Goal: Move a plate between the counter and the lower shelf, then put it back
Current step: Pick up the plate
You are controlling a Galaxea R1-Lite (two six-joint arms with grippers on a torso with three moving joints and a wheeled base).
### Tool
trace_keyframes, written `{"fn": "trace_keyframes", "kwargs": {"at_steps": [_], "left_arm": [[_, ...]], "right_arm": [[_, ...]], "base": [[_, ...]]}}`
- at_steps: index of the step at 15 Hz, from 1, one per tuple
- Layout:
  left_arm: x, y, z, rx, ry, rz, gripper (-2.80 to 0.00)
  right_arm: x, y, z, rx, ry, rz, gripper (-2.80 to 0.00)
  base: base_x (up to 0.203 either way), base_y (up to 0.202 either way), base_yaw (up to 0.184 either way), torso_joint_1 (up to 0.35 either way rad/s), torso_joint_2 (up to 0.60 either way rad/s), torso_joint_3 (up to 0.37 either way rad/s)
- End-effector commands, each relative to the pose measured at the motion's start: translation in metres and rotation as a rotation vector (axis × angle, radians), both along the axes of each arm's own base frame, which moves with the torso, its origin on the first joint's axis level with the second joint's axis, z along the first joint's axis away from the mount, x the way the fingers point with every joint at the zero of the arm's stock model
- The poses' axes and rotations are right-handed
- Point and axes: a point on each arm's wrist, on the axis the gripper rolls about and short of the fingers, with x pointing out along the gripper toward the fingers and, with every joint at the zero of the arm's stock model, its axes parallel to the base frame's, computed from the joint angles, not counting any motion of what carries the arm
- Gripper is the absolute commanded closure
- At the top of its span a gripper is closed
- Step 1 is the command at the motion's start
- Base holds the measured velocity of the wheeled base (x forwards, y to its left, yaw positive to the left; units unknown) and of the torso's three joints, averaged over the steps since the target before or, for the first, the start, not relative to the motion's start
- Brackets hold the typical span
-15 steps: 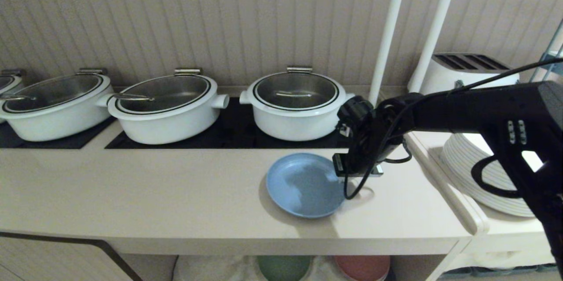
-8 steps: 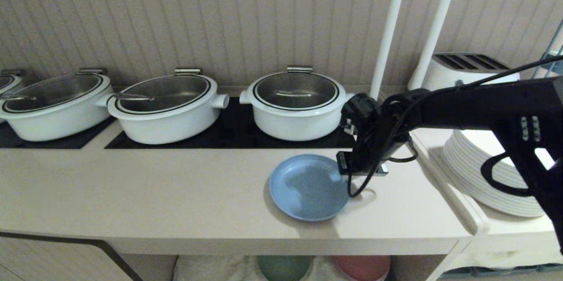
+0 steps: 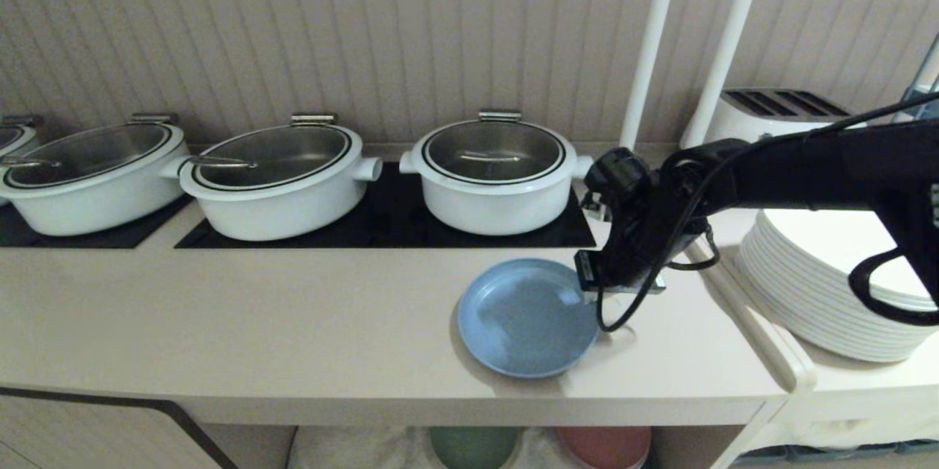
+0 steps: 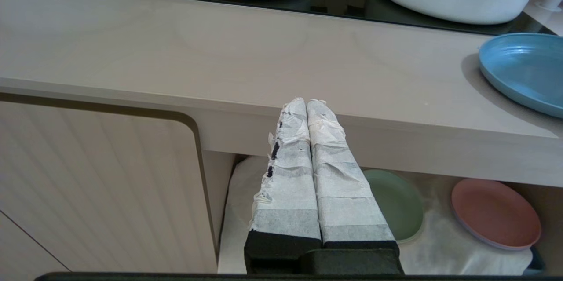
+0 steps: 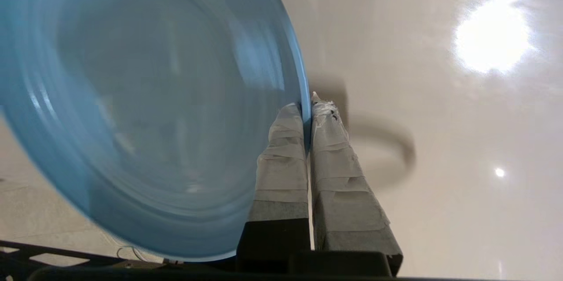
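The light-blue plate (image 3: 524, 318) is low over the counter (image 3: 257, 315), near its front edge and right of the middle, with a shadow along its near side. My right gripper (image 3: 589, 291) reaches in from the right and is shut on the plate's right rim. In the right wrist view the rim of the plate (image 5: 145, 109) sits pinched between the taped fingers of the right gripper (image 5: 308, 107). My left gripper (image 4: 306, 104) is shut and empty, parked in front of the counter's edge. Below lies the lower shelf (image 4: 440, 237) with its white cloth.
Four white pots (image 3: 493, 175) with glass lids stand on black hob panels behind the plate. A stack of white plates (image 3: 814, 285) and a toaster (image 3: 777, 117) sit on the right side ledge. A green plate (image 4: 398, 204) and a pink plate (image 4: 495, 219) lie on the shelf.
My right gripper has carried the plate a little to the right and toward the counter's front edge. The left arm has not moved.
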Motion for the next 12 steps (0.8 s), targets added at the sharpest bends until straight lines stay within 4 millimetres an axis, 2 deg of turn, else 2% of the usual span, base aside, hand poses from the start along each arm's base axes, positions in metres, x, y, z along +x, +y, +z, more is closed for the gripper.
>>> {"fn": "trace_keyframes", "kwargs": {"at_steps": [1, 12], "left_arm": [[0.0, 0.0, 0.0, 0.0, 0.0, 0.001, 0.0], [0.0, 0.0, 0.0, -0.002, 0.0, 0.001, 0.0]], "right_arm": [[-0.01, -0.008, 0.013, 0.008, -0.011, -0.008, 0.0], [-0.048, -0.06, 0.037, 0.072, 0.023, -0.115, 0.0]], "base": [[0.0, 0.0, 0.0, 0.0, 0.0, 0.0], [0.0, 0.0, 0.0, 0.0, 0.0, 0.0]]}}
